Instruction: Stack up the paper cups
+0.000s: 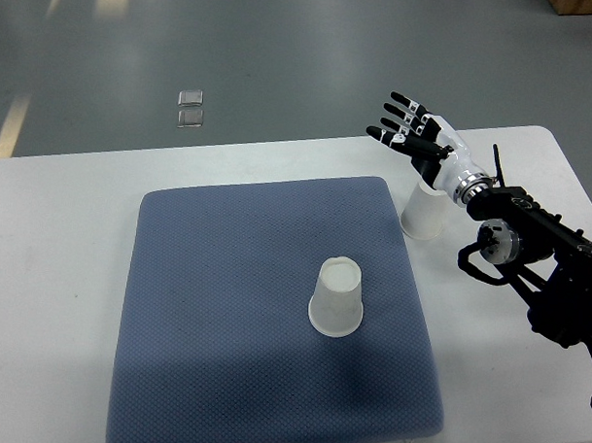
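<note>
A white paper cup [336,297] stands upside down near the middle of the blue mat [225,307]. A second white cup [424,212] stands on the white table just past the mat's right edge, its top hidden behind my wrist. My right hand [408,126] hovers above and behind that second cup, fingers spread and holding nothing. Its black arm runs in from the right edge.
The white table [61,272] surrounds the mat, with its far edge running behind my right hand. Beyond it lies grey floor with a small square marker [191,109]. The table's right edge is close to my arm.
</note>
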You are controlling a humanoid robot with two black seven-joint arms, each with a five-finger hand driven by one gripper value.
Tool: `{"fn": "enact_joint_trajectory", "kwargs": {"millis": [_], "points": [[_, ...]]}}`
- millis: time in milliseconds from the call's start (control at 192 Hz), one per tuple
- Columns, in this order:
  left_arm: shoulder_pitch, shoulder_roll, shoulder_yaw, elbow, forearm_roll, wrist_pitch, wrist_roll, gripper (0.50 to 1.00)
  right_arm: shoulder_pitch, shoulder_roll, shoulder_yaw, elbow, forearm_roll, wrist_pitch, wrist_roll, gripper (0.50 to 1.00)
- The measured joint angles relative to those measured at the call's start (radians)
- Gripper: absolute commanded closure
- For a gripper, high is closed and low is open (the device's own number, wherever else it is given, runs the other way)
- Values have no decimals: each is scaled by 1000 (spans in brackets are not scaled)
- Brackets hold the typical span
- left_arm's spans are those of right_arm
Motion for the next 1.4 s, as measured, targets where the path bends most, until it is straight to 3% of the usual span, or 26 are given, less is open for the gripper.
{"fn": "enact_joint_trajectory", "kwargs": {"millis": [302,765,1400], "points": [[0,0,-9,0,-2,3,-3,500,3,-1,-1,4,1,2,1,581],[0,0,0,8,-1,2,0,500,8,-5,1,-1,1,73,1,583],[0,0,0,11,-1,2,-1,500,9,-5,27,-2,15,75,4,587]]}}
